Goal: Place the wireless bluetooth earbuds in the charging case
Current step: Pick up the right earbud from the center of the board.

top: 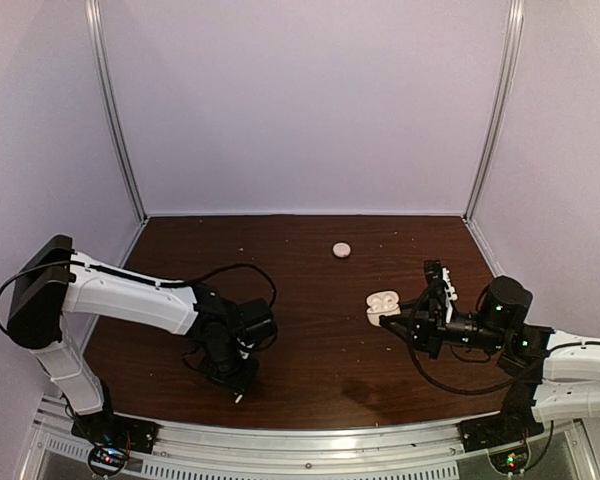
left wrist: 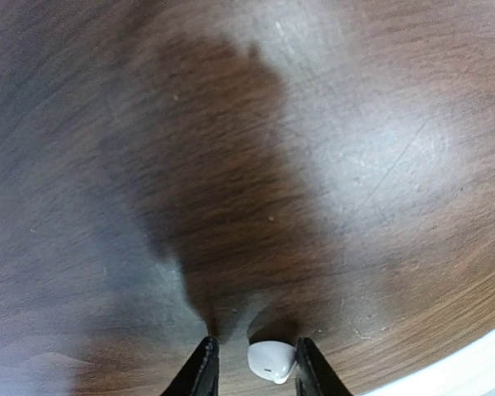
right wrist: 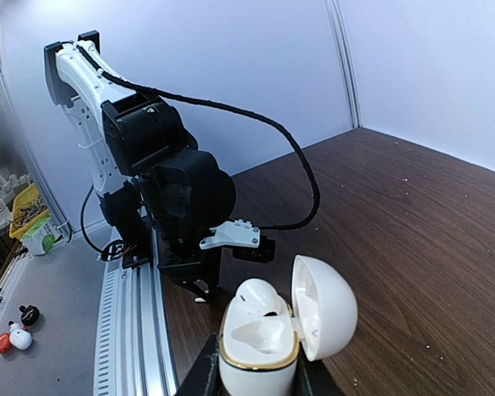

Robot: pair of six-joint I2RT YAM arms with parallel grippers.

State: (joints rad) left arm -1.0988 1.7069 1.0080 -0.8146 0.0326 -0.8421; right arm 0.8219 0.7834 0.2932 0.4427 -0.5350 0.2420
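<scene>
My right gripper (top: 392, 316) is shut on the white charging case (top: 382, 304) and holds it well above the table. In the right wrist view the case (right wrist: 258, 363) sits between my fingers with its lid (right wrist: 326, 307) swung open. One white earbud (right wrist: 260, 297) sits in the far slot and the near slot is empty. My left gripper (left wrist: 256, 375) points down at the table, open. The second earbud (left wrist: 271, 360) lies on the wood between its fingers, closer to the right finger (left wrist: 310, 371). In the top view this earbud (top: 238, 397) shows at the left gripper's tip (top: 242, 388).
A flat pale pink disc (top: 341, 249) lies at the back middle of the dark wooden table (top: 310, 350). The metal rail (top: 310, 440) runs along the near edge, close to the left gripper. White walls enclose the table on three sides.
</scene>
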